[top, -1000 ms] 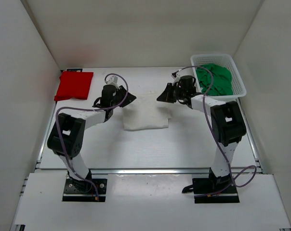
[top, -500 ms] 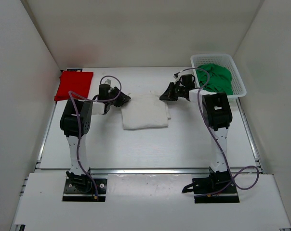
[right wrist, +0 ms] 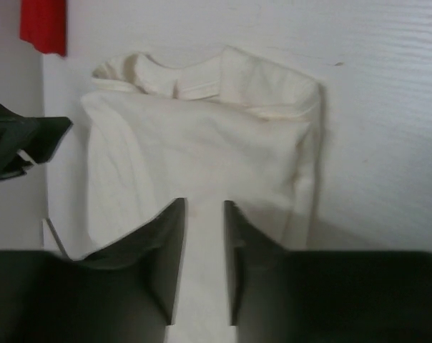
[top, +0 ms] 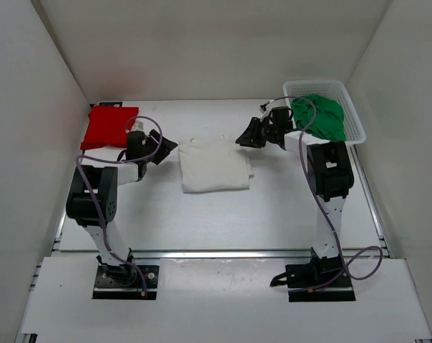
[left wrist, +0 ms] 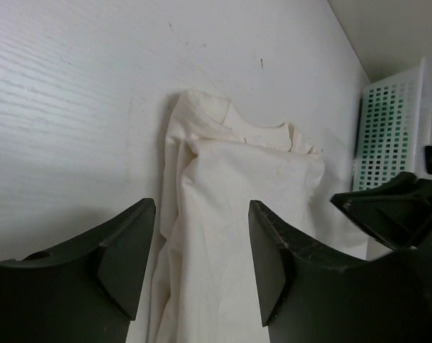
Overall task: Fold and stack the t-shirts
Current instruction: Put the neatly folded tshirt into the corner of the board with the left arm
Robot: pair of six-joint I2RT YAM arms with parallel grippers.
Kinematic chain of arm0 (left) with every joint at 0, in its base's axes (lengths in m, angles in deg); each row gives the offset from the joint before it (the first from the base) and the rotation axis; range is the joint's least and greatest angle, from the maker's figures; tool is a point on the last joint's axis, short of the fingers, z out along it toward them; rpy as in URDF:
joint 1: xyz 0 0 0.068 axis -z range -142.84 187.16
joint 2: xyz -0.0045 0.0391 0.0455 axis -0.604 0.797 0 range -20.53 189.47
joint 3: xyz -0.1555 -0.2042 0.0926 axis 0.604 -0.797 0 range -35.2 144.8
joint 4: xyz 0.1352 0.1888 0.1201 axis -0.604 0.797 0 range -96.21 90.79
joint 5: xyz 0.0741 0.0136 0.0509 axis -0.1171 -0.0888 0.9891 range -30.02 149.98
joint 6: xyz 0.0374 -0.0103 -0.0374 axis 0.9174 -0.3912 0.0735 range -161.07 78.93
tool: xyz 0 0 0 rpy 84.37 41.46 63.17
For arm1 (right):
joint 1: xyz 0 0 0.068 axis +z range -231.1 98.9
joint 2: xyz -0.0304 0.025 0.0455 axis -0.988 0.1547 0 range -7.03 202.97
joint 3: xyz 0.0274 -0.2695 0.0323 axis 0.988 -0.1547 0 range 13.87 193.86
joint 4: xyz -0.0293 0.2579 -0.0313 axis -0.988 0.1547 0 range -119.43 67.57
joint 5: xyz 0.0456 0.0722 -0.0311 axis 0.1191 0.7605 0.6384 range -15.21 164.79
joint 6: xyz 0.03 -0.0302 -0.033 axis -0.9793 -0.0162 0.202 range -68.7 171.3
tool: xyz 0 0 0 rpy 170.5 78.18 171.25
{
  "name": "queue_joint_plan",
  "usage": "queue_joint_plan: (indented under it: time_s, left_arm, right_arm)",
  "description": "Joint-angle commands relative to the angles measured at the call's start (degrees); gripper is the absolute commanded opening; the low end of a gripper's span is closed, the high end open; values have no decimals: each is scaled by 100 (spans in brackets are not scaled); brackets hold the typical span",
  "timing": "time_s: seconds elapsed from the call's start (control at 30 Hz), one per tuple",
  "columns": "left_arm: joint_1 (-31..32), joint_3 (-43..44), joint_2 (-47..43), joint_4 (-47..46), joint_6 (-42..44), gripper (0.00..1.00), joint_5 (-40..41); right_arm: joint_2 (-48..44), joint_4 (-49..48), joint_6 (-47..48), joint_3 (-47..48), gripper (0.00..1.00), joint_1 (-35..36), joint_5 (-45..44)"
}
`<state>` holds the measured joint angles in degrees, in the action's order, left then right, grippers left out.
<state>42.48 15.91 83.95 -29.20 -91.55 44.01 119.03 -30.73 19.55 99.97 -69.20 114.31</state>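
A folded white t-shirt (top: pixel 214 166) lies flat in the middle of the table, its collar toward the back. My left gripper (top: pixel 162 146) hovers just left of it, open, and in the left wrist view the white t-shirt (left wrist: pixel 237 186) shows between the left gripper's (left wrist: pixel 202 236) spread fingers. To the shirt's right, my right gripper (top: pixel 246 136) is also open with nothing in it; seen from the right wrist, the right gripper (right wrist: pixel 205 214) has a narrow gap facing the white t-shirt (right wrist: pixel 202 136). A folded red t-shirt (top: pixel 109 127) rests at the back left. A crumpled green t-shirt (top: pixel 320 118) fills the basket.
A white mesh basket (top: pixel 353 111) stands at the back right, close behind the right arm's wrist. White walls enclose the table on three sides. Each wrist camera sees the other gripper: the right gripper (left wrist: pixel 388 207) and the left gripper (right wrist: pixel 23 146).
Both grippers opened and let go of the white t-shirt's upper corners, which now lie flat. The left gripper drew back to the left; the right one moved slightly down.
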Motion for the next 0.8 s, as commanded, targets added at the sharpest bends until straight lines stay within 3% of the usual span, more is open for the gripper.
queue_joint_plan:
  time_s: [0.0,0.03,0.1,0.3,0.43,0.47,0.53,0.67,0.77]
  left_arm:
    - [381,-302,-525,539,757,66,576]
    - [451,-338,-543,575,889,68,577]
    - [592,-470,-491,672,1031,70,516]
    - [821,-321,80,989,1128,66,437]
    - [1075,82,694,779,1014,59,-80]
    - [1128,135,800,708,944,55,-178]
    - [1278,555,1151,471,812,32,-528]
    - [1471,1451,1469,504,583,5,-653]
    - [1489,2583,1557,1206,723,0,-653]
  right_arm:
    - [-985,-275,10,-224,34,137,20]
    - [-1100,-326,72,-287,45,172,2]
    - [-1547,-519,55,-759,48,233,-129]
    - [-2620,-1337,-261,-2078,49,269,-139]
    - [-3060,-1820,-481,-2764,46,287,-7]
    - [-3131,-1847,-482,-2853,46,278,2]
    - [-3385,-1909,-491,-3204,45,278,29]
    - [-4008,-2067,-525,-4090,43,173,-77]
    - [-4666,-2286,-692,-4968,42,251,-243]
